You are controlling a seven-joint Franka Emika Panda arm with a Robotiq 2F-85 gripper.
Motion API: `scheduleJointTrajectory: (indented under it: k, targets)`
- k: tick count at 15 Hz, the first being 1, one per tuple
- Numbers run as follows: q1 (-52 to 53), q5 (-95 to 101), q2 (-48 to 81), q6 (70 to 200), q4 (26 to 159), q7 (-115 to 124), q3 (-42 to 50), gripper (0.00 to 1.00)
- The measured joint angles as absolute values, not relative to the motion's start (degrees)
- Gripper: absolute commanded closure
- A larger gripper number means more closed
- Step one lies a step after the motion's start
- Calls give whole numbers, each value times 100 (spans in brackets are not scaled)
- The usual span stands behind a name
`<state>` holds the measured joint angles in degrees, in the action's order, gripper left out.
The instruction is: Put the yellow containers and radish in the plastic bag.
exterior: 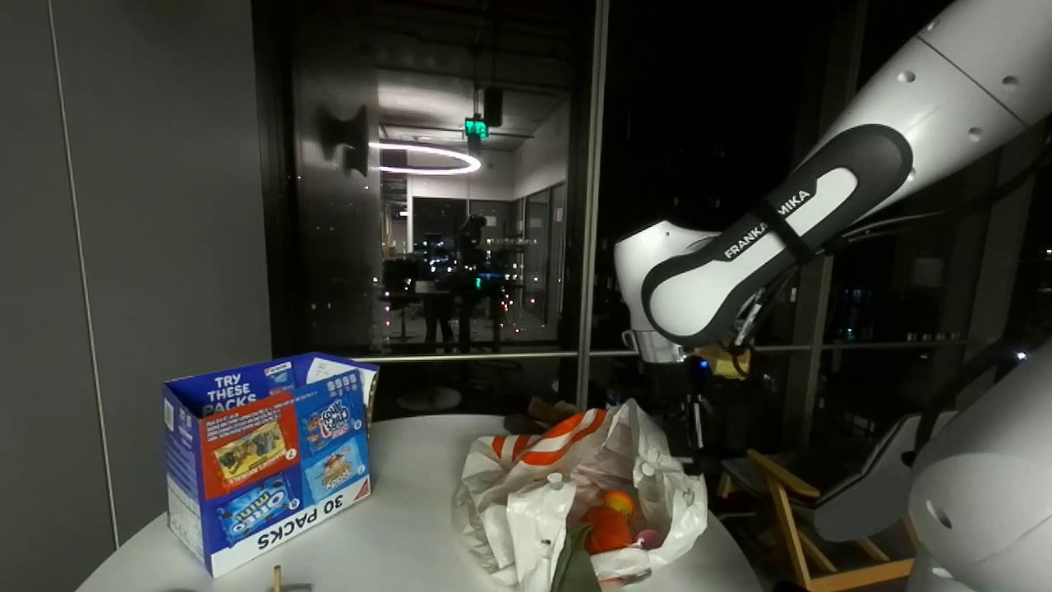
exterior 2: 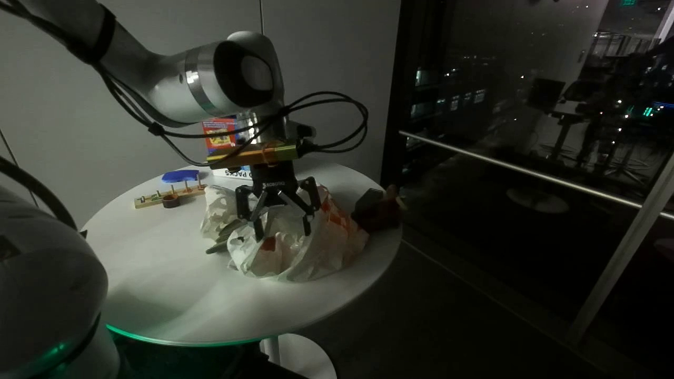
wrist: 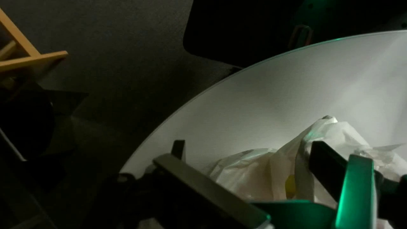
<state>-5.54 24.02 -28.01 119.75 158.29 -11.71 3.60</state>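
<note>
Crinkly wht plastic bag (exterior: 536,514) on rnd tbl (exterior 2: 174,268); angular blk gripper (exterior 2: 283,230) spread

A snack box (exterior: 283,477) and pegged wooden strip (exterior 2: 185,192) sit on the table (exterior 2: 174,284) — a wood-framed chair (exterior: 859,501) stands apart.

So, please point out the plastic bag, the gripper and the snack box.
Plastic bag (exterior: 530,518), in an exterior view: white side.
Gripper (exterior 2: 283,229), in an exterior view: midway between its fingertips.
Snack box (exterior: 288,470), in an exterior view: printed front.
</note>
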Motion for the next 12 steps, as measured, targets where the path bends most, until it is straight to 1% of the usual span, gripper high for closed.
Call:
scheduleJointTrajectory:
  k: [5, 9, 12]
  targets:
    - [-663, 2677, -3022, 11786, 15791, 130, 48, 0]
    - [-557, 2508, -3321, 11031, 15790, -289, 67, 0]
    - [-538, 2501, -3322, 10969, 15798, -302, 71, 0]
